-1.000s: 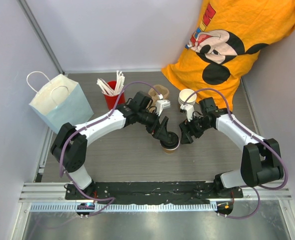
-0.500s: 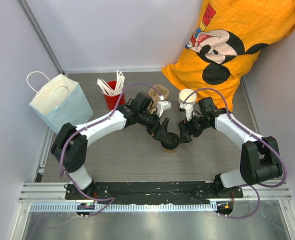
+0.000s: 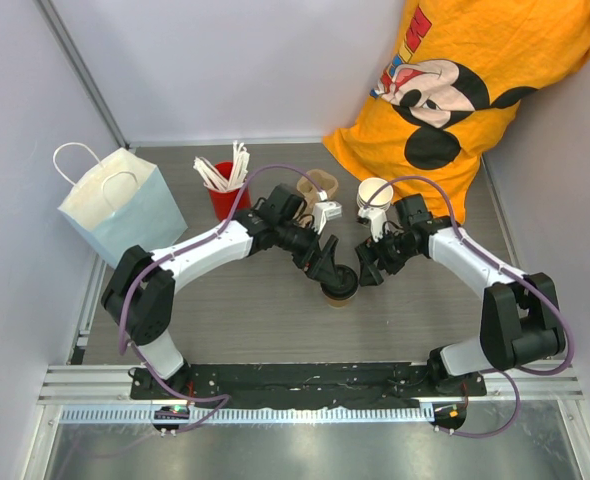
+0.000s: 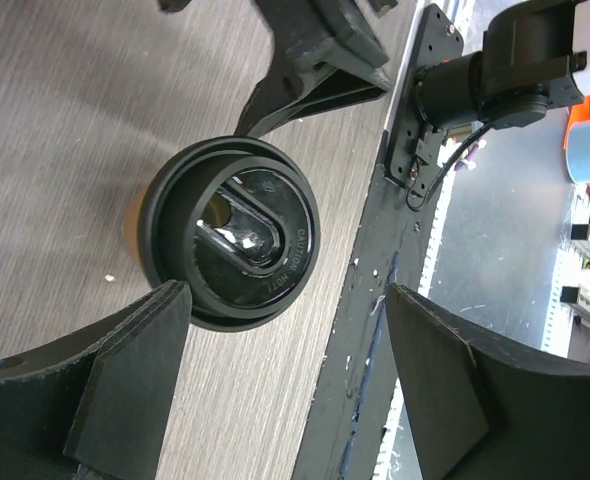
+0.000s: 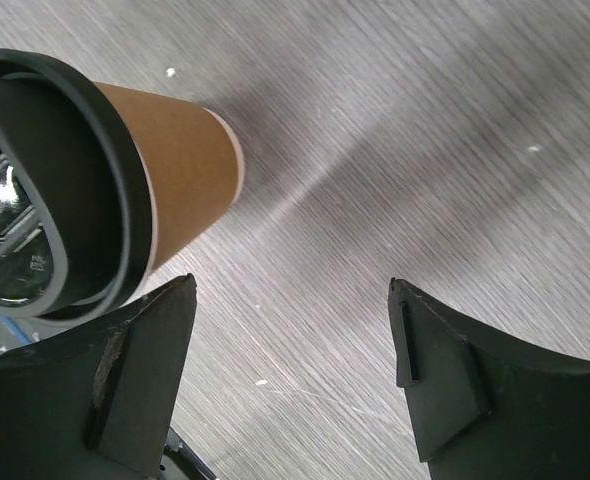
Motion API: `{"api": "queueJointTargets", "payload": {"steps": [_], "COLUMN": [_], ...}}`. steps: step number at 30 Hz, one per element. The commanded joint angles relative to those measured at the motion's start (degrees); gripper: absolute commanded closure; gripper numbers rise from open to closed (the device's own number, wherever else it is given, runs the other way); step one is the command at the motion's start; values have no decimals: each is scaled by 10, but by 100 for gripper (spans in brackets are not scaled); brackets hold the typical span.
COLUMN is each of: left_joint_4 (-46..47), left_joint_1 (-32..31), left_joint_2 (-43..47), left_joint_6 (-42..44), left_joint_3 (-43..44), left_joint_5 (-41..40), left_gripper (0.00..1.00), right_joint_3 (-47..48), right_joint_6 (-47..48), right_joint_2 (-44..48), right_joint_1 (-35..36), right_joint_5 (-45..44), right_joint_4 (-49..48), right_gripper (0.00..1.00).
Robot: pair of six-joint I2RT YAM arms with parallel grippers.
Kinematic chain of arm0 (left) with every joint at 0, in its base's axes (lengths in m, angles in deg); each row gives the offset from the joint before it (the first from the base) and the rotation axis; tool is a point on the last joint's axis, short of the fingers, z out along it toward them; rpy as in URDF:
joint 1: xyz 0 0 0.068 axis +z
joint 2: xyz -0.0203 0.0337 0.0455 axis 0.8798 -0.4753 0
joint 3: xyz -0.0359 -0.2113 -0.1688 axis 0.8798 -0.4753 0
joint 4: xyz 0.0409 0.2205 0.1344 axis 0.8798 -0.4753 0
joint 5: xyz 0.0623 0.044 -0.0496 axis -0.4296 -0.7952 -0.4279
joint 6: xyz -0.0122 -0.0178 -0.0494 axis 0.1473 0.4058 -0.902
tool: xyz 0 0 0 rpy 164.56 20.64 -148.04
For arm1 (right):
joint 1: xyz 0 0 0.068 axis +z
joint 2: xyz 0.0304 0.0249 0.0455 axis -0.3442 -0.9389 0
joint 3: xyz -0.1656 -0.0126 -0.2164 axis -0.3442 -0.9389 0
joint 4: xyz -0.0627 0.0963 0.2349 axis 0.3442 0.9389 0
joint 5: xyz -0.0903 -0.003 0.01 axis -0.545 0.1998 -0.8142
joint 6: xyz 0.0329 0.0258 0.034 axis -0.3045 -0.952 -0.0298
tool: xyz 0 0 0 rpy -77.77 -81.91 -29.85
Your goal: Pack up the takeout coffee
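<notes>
One grey wood-grain bench [image 3: 245, 310] carries one pale blue paper bag [image 3: 125, 208] far left. Two claws, left claw [image 3: 327, 264] and right claw [image 3: 367, 268], both spread wide, flank one brown kraft paper cup [image 3: 340, 289] with black round lid [image 4: 230, 232], mid-bench.

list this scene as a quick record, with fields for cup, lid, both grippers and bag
cup: brown paper cup, upright on the table, between the two grippers
lid: black lid, on top of the cup
left gripper: open, close over the lid, gripping nothing
right gripper: open, beside the cup, gripping nothing
bag: pale paper bag, standing at far left, cup not in it
</notes>
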Motion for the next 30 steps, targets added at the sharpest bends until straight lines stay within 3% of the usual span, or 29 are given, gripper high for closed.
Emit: {"api": "queueJointTargets", "payload": {"steps": [1, 12, 30], "left_joint_4": [25, -9, 53], "left_joint_1": [18, 24, 24], "left_joint_2": [21, 32, -30], "left_joint_6": [-9, 13, -69], "left_joint_3": [19, -5, -19], "left_joint_5": [-7, -68, -25], "left_gripper": [17, 14, 14], "right_joint_3": [7, 22, 48], "right_joint_6": [0, -5, -20], "right_joint_2": [41, 84, 122], "right_joint_1": [1, -27, -87], "right_joint_5": [-31, -29, 157], "right_joint_4": [-17, -1, 47], "right_gripper": [16, 10, 10]}}
